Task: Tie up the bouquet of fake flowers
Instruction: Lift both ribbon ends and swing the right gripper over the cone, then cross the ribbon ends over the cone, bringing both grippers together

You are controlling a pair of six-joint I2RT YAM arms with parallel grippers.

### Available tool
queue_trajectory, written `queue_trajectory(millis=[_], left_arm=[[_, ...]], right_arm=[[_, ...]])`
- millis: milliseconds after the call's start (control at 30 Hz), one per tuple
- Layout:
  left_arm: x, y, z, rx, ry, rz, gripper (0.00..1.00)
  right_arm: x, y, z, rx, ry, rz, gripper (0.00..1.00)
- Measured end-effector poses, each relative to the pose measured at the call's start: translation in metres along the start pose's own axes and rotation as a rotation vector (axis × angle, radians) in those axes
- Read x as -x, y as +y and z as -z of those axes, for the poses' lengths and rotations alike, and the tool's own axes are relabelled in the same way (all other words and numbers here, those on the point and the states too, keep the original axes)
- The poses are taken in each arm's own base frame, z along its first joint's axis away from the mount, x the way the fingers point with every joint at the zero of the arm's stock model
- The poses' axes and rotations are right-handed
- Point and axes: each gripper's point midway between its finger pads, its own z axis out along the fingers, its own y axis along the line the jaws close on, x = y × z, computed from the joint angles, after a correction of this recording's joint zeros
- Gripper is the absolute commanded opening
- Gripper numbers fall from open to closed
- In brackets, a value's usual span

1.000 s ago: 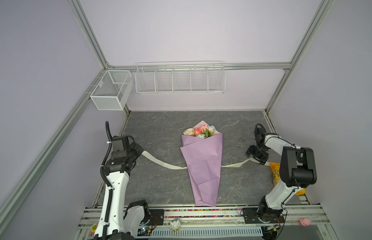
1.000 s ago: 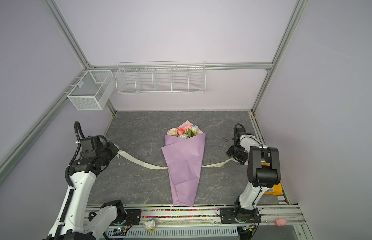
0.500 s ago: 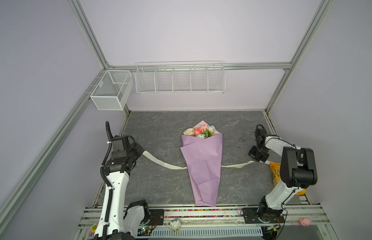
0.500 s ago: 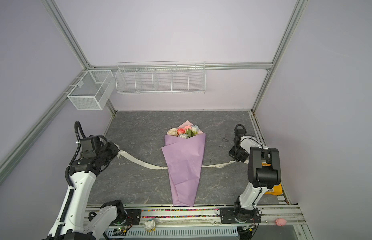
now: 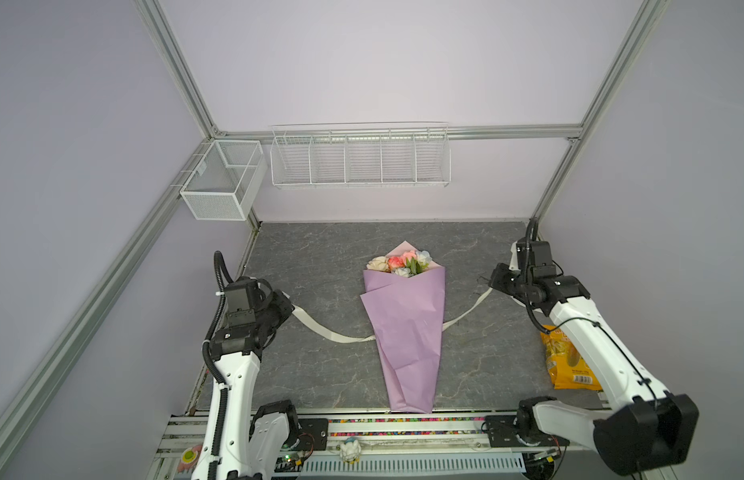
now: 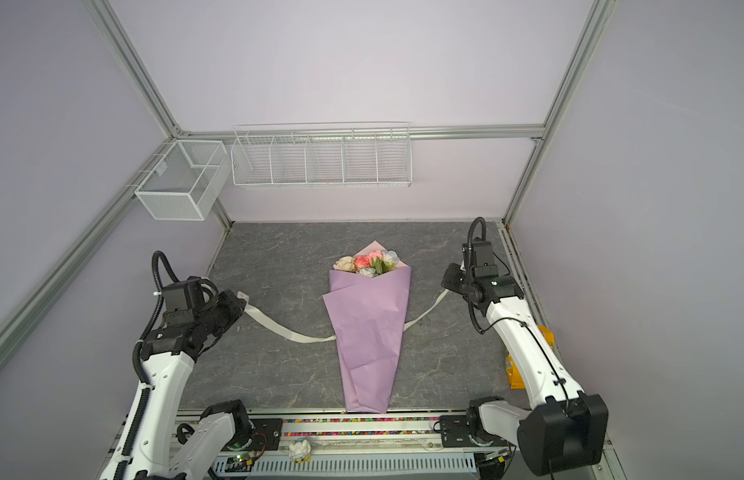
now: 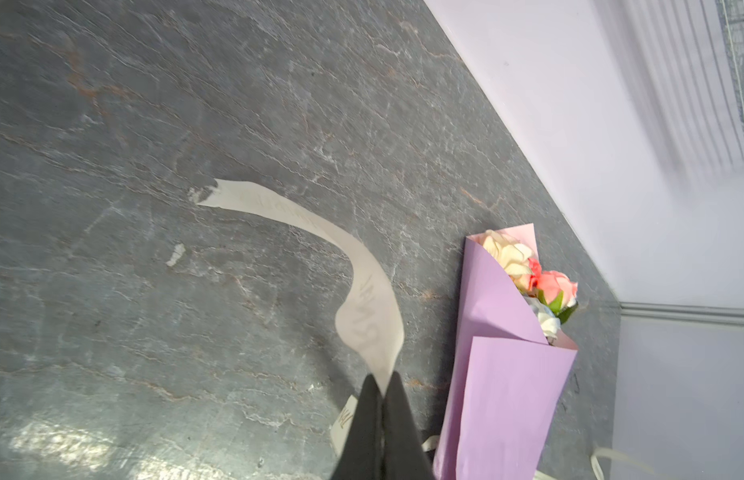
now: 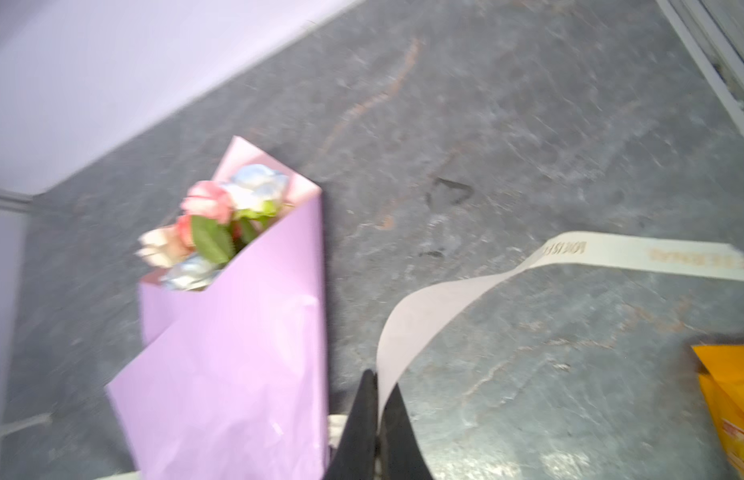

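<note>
The bouquet of fake flowers (image 5: 405, 328) (image 6: 370, 328) lies in the middle of the table, wrapped in lilac paper, blooms toward the back wall. A cream printed ribbon (image 5: 320, 330) passes under it and comes out on both sides. My left gripper (image 5: 289, 309) (image 7: 383, 384) is shut on the ribbon's left part (image 7: 362, 291), whose free end curls onto the table. My right gripper (image 5: 493, 286) (image 8: 378, 384) is shut on the ribbon's right part (image 8: 424, 307), which rises off the table from the bouquet (image 8: 237, 332). In the left wrist view the bouquet (image 7: 507, 374) lies just beside the fingers.
A yellow snack bag (image 5: 567, 357) lies at the table's right edge, under my right arm. A white wire rack (image 5: 360, 156) hangs on the back wall and a mesh box (image 5: 223, 178) on the left frame. The arm rail (image 5: 403, 428) runs along the front.
My right gripper has shut on the ribbon's right part and lifted it a little toward the back. Its elbow has swung down toward the front. The left arm has stayed put.
</note>
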Motion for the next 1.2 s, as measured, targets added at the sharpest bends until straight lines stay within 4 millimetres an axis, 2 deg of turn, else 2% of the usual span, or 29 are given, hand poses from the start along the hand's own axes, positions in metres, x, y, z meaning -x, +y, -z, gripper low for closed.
queue_trajectory(millis=[167,433,533,633,700,867,1000,1100,1200], left_arm=[[-0.009,-0.010,0.001,-0.070,0.037,-0.005,0.00],[-0.010,-0.026,0.017,-0.155,0.003,-0.027,0.00],[-0.013,-0.027,0.018,-0.169,0.010,-0.026,0.00],[-0.018,-0.024,0.015,-0.168,0.029,-0.018,0.00],[-0.025,-0.021,0.011,-0.167,0.055,-0.010,0.00],[-0.051,-0.015,0.004,-0.176,0.120,0.001,0.00],[-0.071,-0.019,0.004,-0.208,0.154,-0.009,0.00],[-0.082,-0.022,0.002,-0.219,0.185,-0.012,0.00],[-0.090,-0.022,0.003,-0.224,0.184,-0.016,0.00]], right_arm=[[-0.014,0.070,0.025,0.215,0.015,0.155,0.08],[-0.043,0.202,0.073,0.511,0.021,0.468,0.08],[-0.063,0.254,0.074,0.590,0.050,0.571,0.08],[-0.084,0.299,0.059,0.606,0.079,0.653,0.07],[-0.098,0.317,0.047,0.597,0.100,0.690,0.08],[-0.126,0.334,0.017,0.599,0.191,0.747,0.10],[-0.148,0.360,-0.003,0.645,0.288,0.770,0.11],[-0.175,0.377,-0.018,0.694,0.383,0.790,0.13],[-0.206,0.383,-0.036,0.712,0.493,0.804,0.18]])
